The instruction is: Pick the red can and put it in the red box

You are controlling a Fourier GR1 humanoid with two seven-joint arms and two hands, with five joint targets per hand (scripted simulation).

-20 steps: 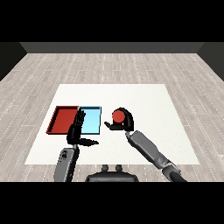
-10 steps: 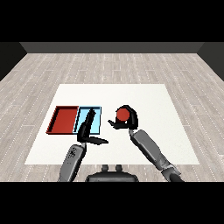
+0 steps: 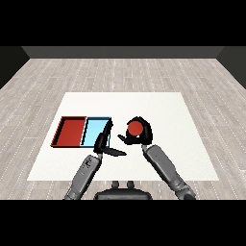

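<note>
A white worktop [image 3: 158, 110] stands on a floor of pale grey wood planks [image 3: 120, 72], with a dark wall [image 3: 120, 52] closing the room behind. On the worktop's left part the red tray [image 3: 70, 131] and the light blue tray [image 3: 94, 130] lie side by side, touching. The right hand [image 3: 141, 136] curls round the red can [image 3: 135, 128], to the right of the blue tray. The left hand [image 3: 104, 143] has straight, spread fingers and overlaps the blue tray's near right corner.
</note>
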